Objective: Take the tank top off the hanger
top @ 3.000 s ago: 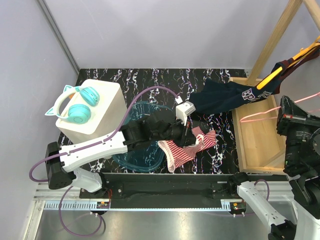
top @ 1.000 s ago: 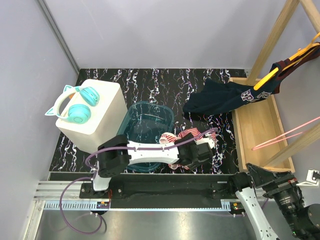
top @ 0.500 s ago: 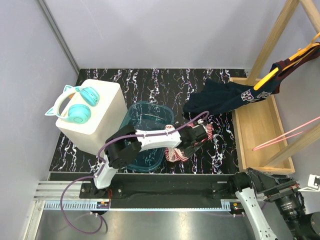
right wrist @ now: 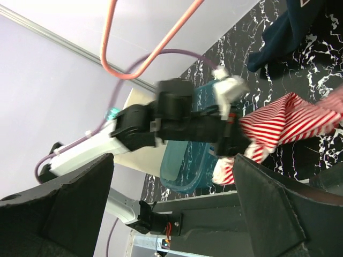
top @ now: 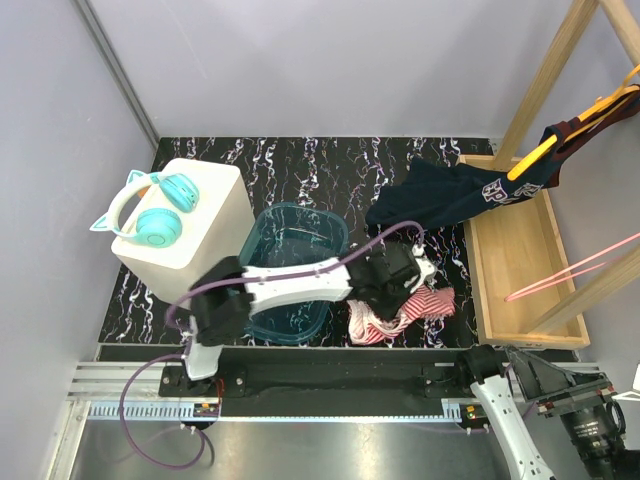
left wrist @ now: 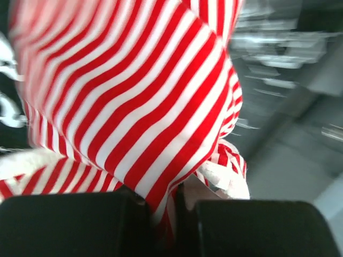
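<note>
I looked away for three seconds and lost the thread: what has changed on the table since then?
The left hand, still shut on the tank top, lowered it toward the table. The right arm pulled back off the tray to the near corner; the pink hanger shifted nearer. Navy garment, bin and headphones stayed.

- The tank top (left wrist: 134, 101) fills the left wrist view. It is smeared at the upper left and runs off the top and left edges, and the room behind it is a grey blur.
- The left gripper (left wrist: 166, 211) shows only as two dark blocks cut by the bottom edge (cloth pinched between them). From above, the left arm (top: 290, 290) covers it.
- The right arm (top: 510, 410) leaves the top view at the lower right corner.
- The right gripper (right wrist: 174, 160) is two unfocused dark slabs, cropped below.
- The pink hanger (top: 570, 268) runs off the right edge.
</note>
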